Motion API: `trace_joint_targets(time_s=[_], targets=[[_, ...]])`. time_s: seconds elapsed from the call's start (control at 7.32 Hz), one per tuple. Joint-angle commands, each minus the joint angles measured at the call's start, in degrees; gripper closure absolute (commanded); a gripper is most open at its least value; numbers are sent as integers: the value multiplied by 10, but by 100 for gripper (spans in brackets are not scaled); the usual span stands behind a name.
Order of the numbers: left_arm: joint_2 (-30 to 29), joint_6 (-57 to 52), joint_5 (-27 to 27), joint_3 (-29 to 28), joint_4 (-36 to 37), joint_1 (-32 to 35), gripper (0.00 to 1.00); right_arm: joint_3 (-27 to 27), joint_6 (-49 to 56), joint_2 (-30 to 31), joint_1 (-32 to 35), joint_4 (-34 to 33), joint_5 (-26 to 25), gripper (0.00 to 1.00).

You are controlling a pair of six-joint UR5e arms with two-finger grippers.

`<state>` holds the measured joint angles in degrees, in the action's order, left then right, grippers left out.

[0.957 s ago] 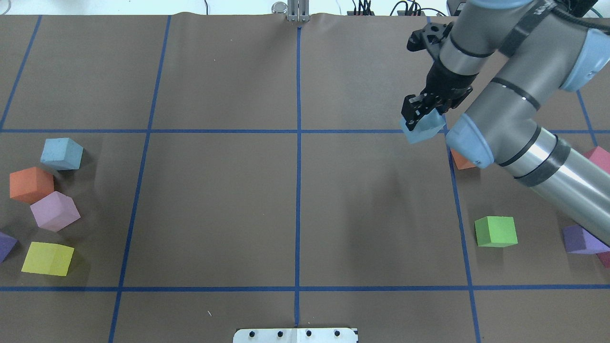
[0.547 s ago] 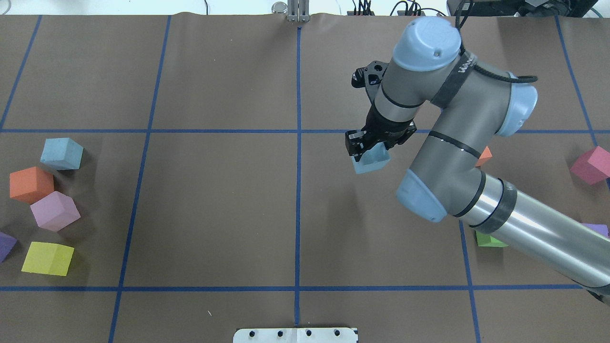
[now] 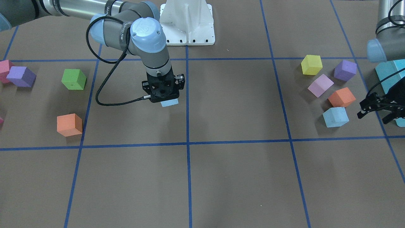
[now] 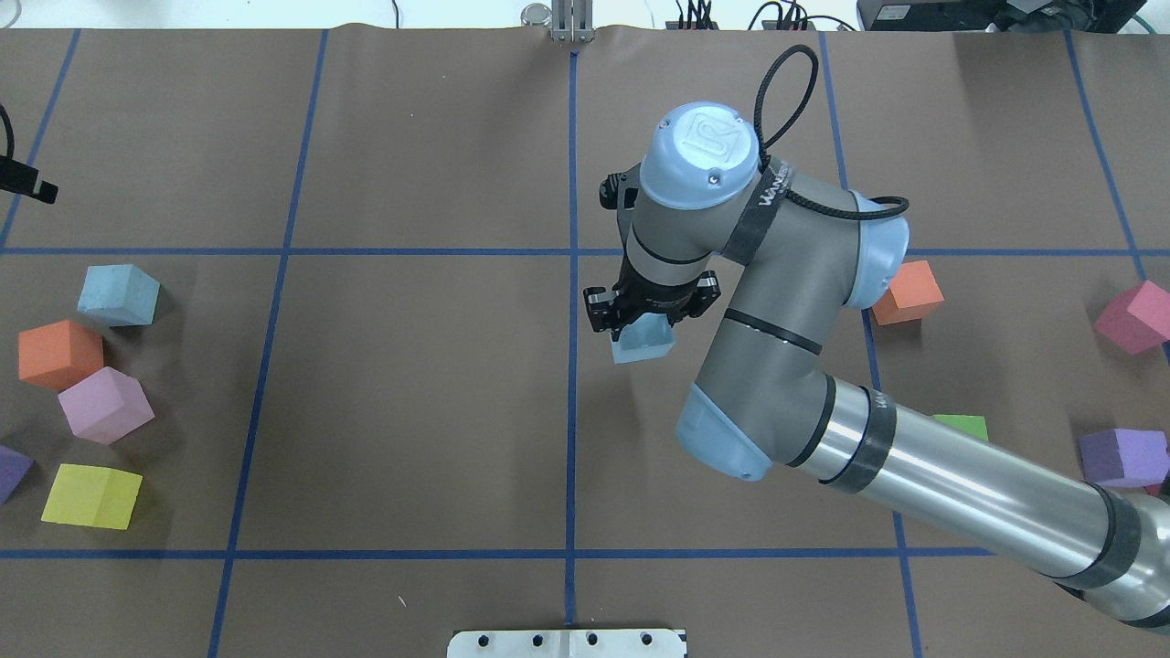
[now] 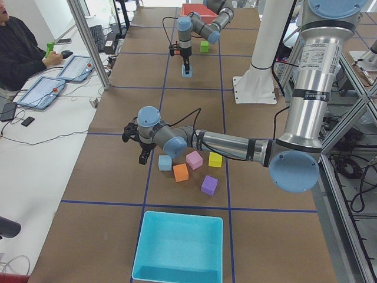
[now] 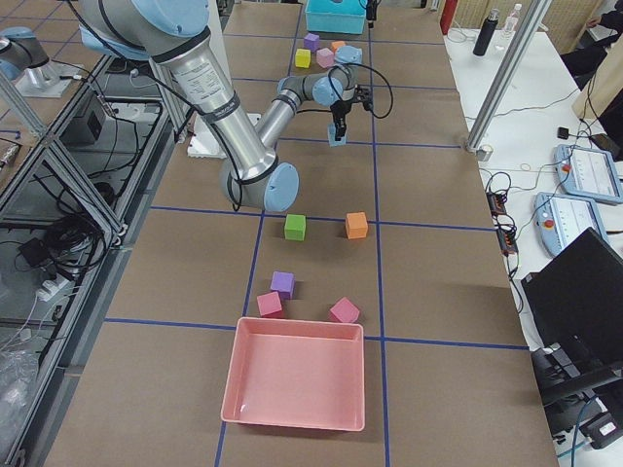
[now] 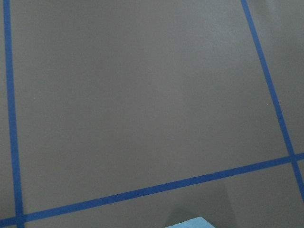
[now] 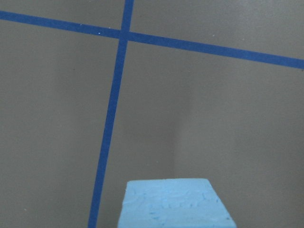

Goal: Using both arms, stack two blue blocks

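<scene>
Brown paper marked into large squares by blue tape covers the worktop. Near its middle, just on the robot's right of the centre tape line, the right arm bends down. Its right pincer is clenched on a blue block, with fingers pressed against two opposite sides. Seen from across the table, the pincer's body covers most of that block and leaves only a lower strip showing. The block hangs above the paper. The right wrist camera shows only the block's speckled top face, cut off by the bottom edge. The second blue block sits on the worktop far to the robot's left. It lies in a loose cluster with an orange cube, a lilac cube, a yellow cube and a purple cube cut off by the frame edge. The left pincer hovers near that block, fingers spread and empty. Overhead, only a small black piece shows at the left edge, too little to tell which part it is. The left wrist camera catches a pale blue corner at its bottom edge, too little to identify. On the robot's right, a green cube is mostly hidden behind the right arm, and a second orange cube peeks out beside the arm's elbow.
</scene>
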<state>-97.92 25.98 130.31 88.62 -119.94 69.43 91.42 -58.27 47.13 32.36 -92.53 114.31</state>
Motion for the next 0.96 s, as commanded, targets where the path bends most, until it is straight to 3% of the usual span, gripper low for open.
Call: trace_joint_targets(time_s=[0.0,0.82], targets=[[-9,26,-23,-5,0,-46,3,-47,-18,-13,-11,30,-13,46],[-4,50,-38,-28,-15,-67,3,-122,-92,-74,-22,53,-27,46]])
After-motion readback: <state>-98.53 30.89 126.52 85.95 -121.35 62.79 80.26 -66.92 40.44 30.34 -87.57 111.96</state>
